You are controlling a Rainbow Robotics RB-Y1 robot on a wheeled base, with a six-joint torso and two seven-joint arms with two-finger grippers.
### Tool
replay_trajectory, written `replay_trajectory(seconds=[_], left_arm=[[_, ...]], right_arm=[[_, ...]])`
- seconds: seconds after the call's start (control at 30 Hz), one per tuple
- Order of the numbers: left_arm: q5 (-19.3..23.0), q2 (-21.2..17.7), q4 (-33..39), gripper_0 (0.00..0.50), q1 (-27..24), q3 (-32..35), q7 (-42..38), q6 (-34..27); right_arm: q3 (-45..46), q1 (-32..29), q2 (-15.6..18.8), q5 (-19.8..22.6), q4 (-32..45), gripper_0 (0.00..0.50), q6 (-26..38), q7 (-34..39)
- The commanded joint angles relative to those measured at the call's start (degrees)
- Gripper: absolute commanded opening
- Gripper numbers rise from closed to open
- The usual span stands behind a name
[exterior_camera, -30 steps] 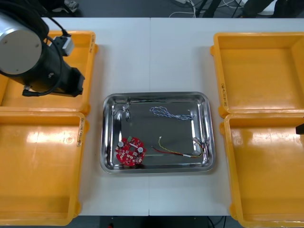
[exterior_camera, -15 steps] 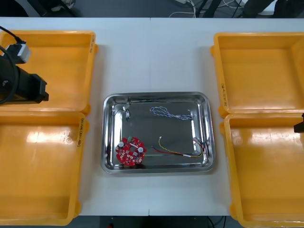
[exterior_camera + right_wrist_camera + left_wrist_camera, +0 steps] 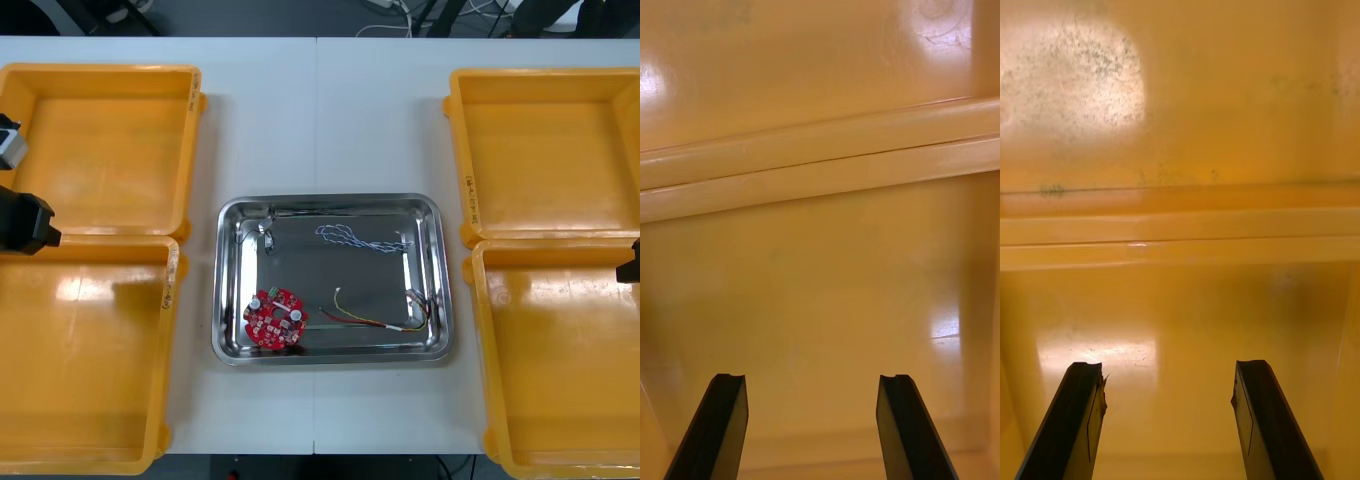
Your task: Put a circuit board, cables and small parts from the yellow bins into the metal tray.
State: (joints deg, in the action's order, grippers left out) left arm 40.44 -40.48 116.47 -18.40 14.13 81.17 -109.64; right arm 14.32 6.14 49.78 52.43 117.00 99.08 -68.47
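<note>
Trouble could come from the loose cables now. The tray (image 3: 330, 200) sits in the middle of the table, and the red board (image 3: 273, 319) lies in its near left corner. The blue and white cable (image 3: 360, 238) lies by the tray's far side. The red and yellow cable (image 3: 375, 320) lies by its near right side, and a small metal part (image 3: 265, 233) sits near its far left corner. The yellow bins (image 3: 100, 150) on both sides of the tray look bare.

The left claw (image 3: 1169, 367) is well off to the left of the tray. Its fingers are spread wide and hold nothing, above the ridge where two bins meet. The right claw (image 3: 812, 379) is well off to the right of the tray, also spread and holding nothing.

I think the job looks about done. If a claw dips, it could bump that ridge. If one reaches over the tray, a finger could hook a cable and drag it out, or push the board.
</note>
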Motion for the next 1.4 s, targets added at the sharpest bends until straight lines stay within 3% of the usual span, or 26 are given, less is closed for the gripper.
replay_trajectory(seconds=[0.03,0.57,0.8,1.07,1.4], left_arm=[[0.8,-2.4,1.9,0.500,3.9,2.3,3.5,0.9],[1.3,-2.4,4.3,0.500,9.3,3.8,5.4,4.8],[2.1,-2.3,4.7,0.500,8.7,5.2,6.1,4.4],[2.1,-2.8,4.6,0.500,5.7,5.6,6.4,-0.4],[3.5,-3.9,5.3,0.500,3.9,5.9,5.7,-0.4]], right_arm=[[-0.3,-0.5,0.7,-0.6,0.2,0.500,0.4,-1.4],[-0.3,-0.5,0.7,-0.6,0.2,0.500,0.4,-1.4],[-0.3,-0.5,0.7,-0.6,0.2,0.500,0.4,-1.4],[-0.3,-0.5,0.7,-0.6,0.2,0.500,0.4,-1.4],[-0.3,-0.5,0.7,-0.6,0.2,0.500,0.4,-1.4]])
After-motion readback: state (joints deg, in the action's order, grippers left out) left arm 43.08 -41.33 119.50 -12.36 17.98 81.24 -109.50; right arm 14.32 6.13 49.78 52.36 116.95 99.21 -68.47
